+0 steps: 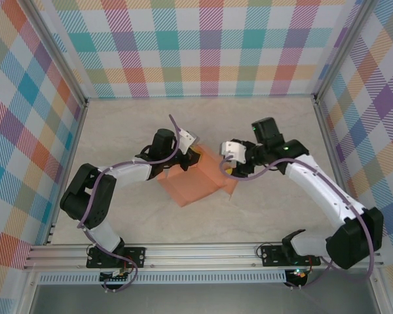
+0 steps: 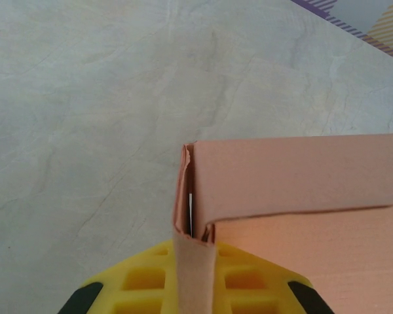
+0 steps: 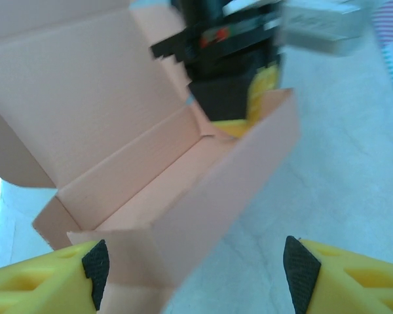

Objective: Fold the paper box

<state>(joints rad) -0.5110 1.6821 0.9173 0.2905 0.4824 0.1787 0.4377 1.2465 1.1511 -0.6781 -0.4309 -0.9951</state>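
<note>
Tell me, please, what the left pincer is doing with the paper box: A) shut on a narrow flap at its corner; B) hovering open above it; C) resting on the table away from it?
A: in the left wrist view the left pincer is shut on a narrow strip of the paper box at its corner.
</note>
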